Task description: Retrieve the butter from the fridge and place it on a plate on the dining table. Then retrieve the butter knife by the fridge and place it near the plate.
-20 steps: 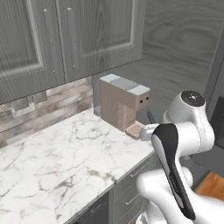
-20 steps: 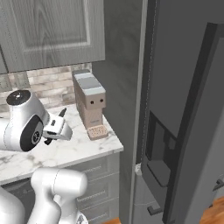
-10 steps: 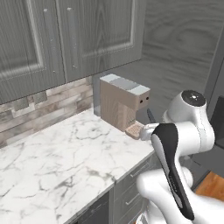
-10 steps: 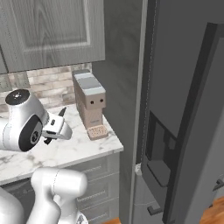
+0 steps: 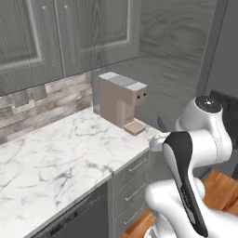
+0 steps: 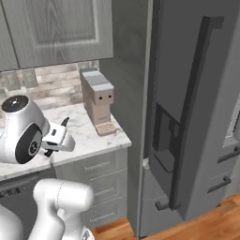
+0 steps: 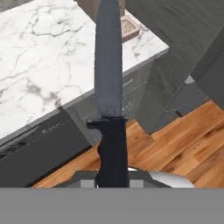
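Grey cabinets point(image 5: 69, 32) hang over a white marble surface point(image 5: 56, 158) with a brick backsplash point(image 5: 42, 100), where we see a tan coffee machine point(image 5: 120, 100) standing near its right end. Right of the surface stands the fridge point(image 6: 192, 108), its long dark handle point(image 6: 190, 117) upright and its doors shut. We hold the gripper point(image 6: 57, 136) above the near edge of the surface, left of the coffee machine in the right base view, its jaws clamped on the handle of the butter knife point(image 7: 109, 87). In the hand view the knife's dark blade points away from us, out over the surface edge towards the coffee machine.
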Controlling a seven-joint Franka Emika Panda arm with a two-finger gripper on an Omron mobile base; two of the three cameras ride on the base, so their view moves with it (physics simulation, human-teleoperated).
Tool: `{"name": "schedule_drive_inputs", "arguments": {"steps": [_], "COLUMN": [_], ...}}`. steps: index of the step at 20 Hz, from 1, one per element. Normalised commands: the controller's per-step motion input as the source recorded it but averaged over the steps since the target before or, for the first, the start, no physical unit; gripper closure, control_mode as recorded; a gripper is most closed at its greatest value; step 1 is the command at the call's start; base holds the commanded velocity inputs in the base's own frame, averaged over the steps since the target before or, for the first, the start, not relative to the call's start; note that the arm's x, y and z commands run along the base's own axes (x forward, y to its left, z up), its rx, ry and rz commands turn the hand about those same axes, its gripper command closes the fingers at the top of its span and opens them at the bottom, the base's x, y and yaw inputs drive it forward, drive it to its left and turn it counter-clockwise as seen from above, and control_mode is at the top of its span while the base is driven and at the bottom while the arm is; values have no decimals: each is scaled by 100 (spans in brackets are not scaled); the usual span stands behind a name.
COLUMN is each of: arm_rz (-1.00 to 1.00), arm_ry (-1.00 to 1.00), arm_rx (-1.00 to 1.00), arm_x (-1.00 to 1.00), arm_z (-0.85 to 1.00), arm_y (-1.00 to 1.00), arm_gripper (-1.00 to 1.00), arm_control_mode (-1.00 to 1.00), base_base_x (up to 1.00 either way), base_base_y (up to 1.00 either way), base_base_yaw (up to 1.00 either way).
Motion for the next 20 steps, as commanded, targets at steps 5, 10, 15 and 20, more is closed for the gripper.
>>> {"name": "schedule_drive_inputs", "arguments": {"steps": [5, 10, 15, 20], "arm_rz": [0, 0, 0, 0], "arm_ry": [0, 0, 0, 0], "arm_rx": [0, 0, 0, 0], "arm_x": [0, 0, 0, 0], "arm_z": [0, 0, 0, 0], "arm_y": [0, 0, 0, 0], "arm_gripper": [100, 100, 100, 100], "arm_control_mode": [100, 100, 100, 100], "base_base_x": [-100, -98, -32, 1], "base_base_y": [-16, -42, -88, -70], "base_base_yaw": [-18, -40, -59, -79]}}
